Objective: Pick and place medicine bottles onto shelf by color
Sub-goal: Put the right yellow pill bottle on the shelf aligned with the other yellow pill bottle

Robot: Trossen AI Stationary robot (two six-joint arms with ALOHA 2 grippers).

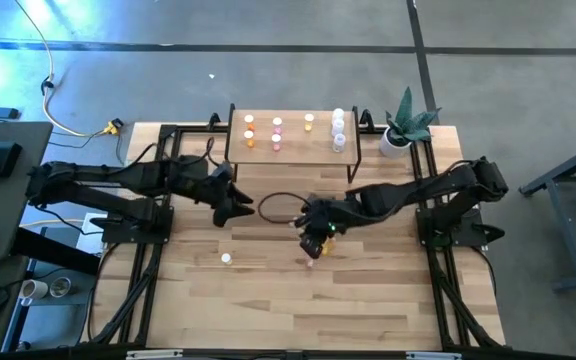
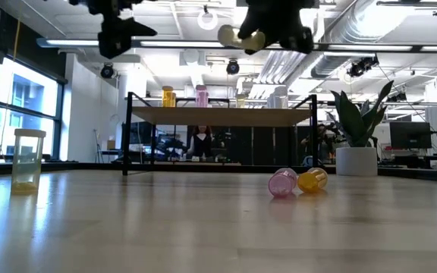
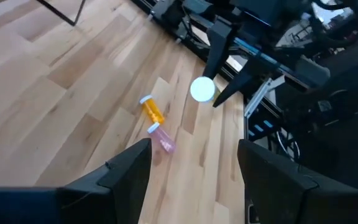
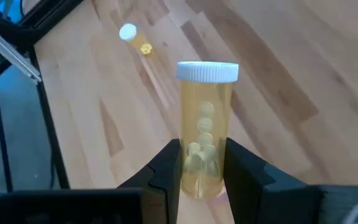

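Right gripper (image 4: 196, 163), fingers clenched on a yellow bottle (image 4: 205, 124), held it above the bench (image 1: 368, 300) for passing to the left gripper; left gripper (image 3: 194, 165) waited, fingers released.

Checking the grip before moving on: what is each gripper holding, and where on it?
Right gripper holds a yellow bottle by its lower body, cap free. Left gripper holds nothing.

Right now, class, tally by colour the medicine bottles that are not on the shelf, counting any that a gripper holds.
Yellow: 2, the held yellow bottle in the right gripper and the upright yellow bottle
Pink: 1, the pink bottle, lying down
Orange: 1, the orange bottle, lying beside it
Total: 4
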